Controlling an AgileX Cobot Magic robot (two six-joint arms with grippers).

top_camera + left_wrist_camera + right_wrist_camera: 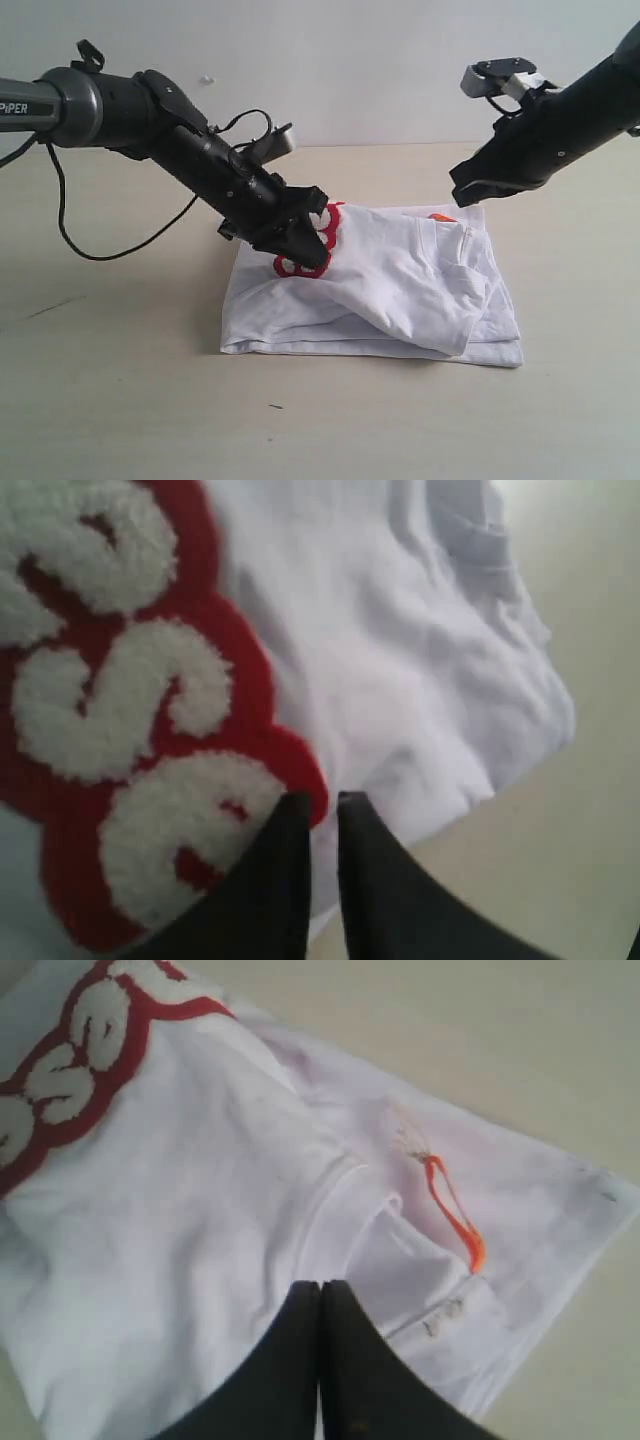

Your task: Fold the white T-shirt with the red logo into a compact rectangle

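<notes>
The white T-shirt lies partly folded on the table, one flap draped over its middle. The red logo shows at its back left edge. My left gripper sits right at that logo, its jaws nearly together and still closing; the left wrist view shows the fuzzy logo and white cloth close around the gripper. My right gripper hangs shut and empty above the shirt's back right corner. The right wrist view shows the gripper over the collar and orange neck tag.
The beige table stretches around the shirt on every side. A black cable droops from the left arm down to the table at the left. A pale wall stands behind.
</notes>
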